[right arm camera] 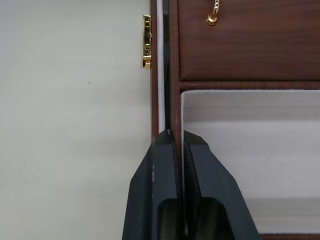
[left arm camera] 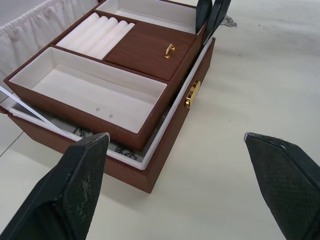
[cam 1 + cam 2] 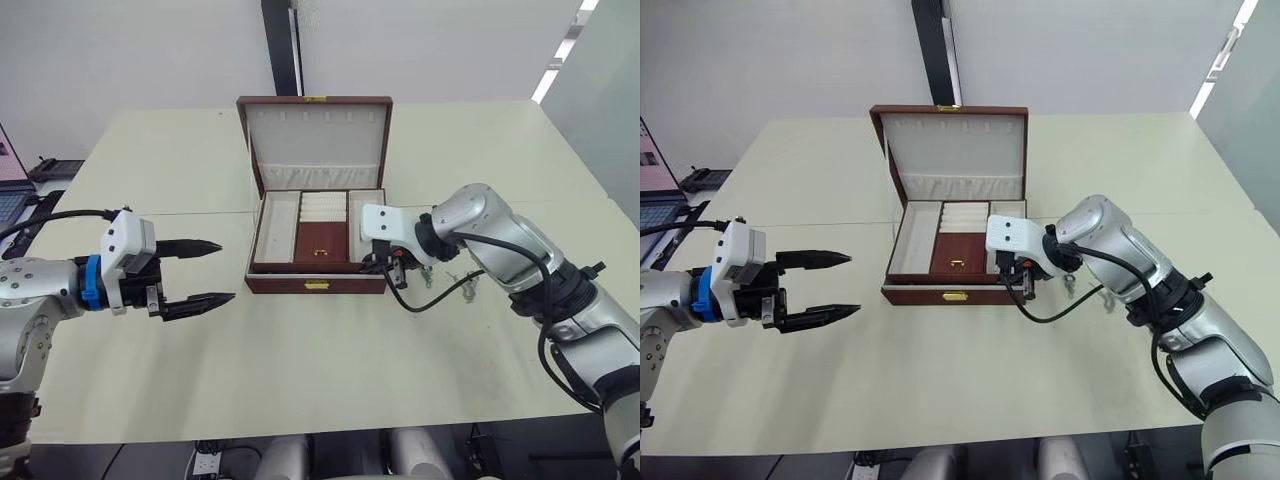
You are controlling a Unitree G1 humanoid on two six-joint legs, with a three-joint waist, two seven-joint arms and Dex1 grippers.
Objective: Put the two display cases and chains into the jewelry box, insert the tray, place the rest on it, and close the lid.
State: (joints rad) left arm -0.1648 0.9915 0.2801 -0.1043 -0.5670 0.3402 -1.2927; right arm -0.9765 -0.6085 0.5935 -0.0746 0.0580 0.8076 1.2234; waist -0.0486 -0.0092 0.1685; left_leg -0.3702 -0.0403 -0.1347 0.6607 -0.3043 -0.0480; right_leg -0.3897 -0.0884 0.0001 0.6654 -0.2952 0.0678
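At table centre: jewelry box [image 3: 316, 283] open, lid [image 3: 316, 140] upright, tray [image 3: 318, 232] not yet seated in it.
Right gripper [image 3: 388, 265] is clamped on the tray's front-right wall; in the right wrist view its fingers [image 1: 155, 200] pinch that wall. Left gripper [image 3: 205, 272] hangs left of the box, jaws spread wide, holding nothing. Chains [image 2: 120, 149] lie under the tray; more jewelry [image 3: 452, 277] on the table [image 3: 300, 380] right of the box. No legible writing.

Jewelry boxes: one [image 3: 316, 205], lid open
Trays: one [image 2: 112, 65], with three cream compartments
Gold clasps on box front: one [image 3: 317, 285]
Grippers: two, left [image 3: 194, 273] and right [image 3: 386, 262]
Tables: one [image 3: 330, 360]
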